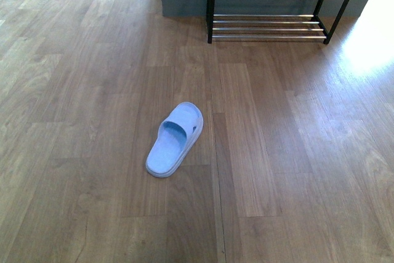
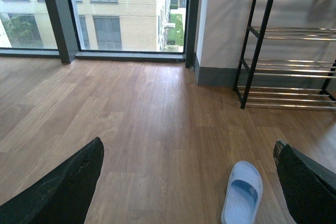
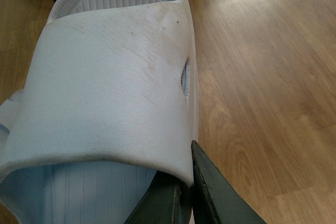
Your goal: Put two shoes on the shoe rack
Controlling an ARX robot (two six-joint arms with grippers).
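Right gripper is pinched closed on the strap edge of one pale blue slipper, which fills its camera's view, with wood floor beside it. Left gripper hangs wide open and empty. The other slipper lies flat on the floor near it — well short of the shoe rack by the far wall. The pinch seems to catch only the strap's rim, so the soft shoe could swing or slip free in transit — or fall between the chrome rods.
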